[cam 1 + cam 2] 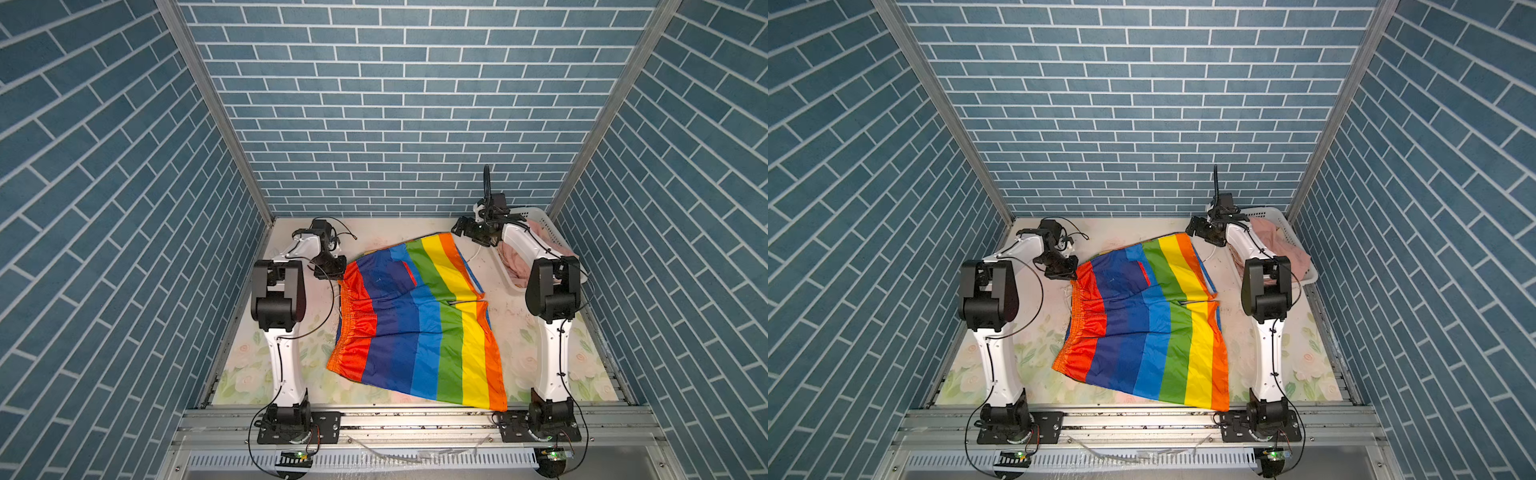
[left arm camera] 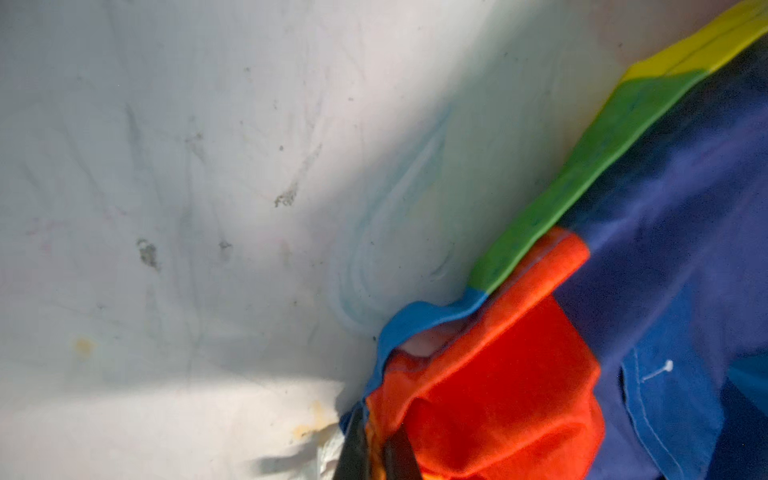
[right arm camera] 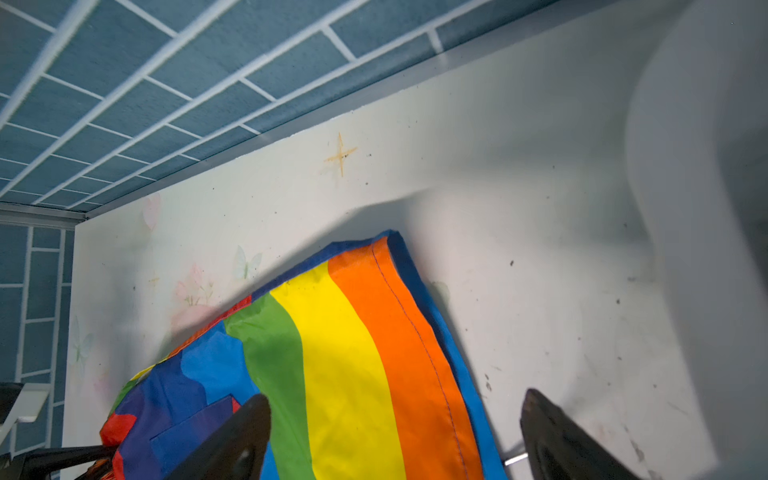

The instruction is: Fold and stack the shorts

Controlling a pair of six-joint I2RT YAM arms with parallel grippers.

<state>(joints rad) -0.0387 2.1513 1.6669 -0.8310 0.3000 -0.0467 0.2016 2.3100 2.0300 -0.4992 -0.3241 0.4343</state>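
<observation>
Red waist cloth of the shorts (image 2: 498, 386) was shown clamped in the left gripper (image 2: 376, 453) only by its wrist view; the right gripper (image 3: 395, 397) was seen spread apart.

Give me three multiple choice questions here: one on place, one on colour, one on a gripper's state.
1. Where are the pink shorts? A) spread mid-table B) in the white basket C) draped over an arm
2. Which stripe edges the rainbow shorts' leg hems? A) white B) black C) orange
3. The right gripper is: A) open B) shut on the rainbow shorts C) shut on the basket
Answers: B, pink cloth sits inside the basket walls; C, orange runs along the stitched hem; A, its jaws stand apart in the right wrist view.
</observation>
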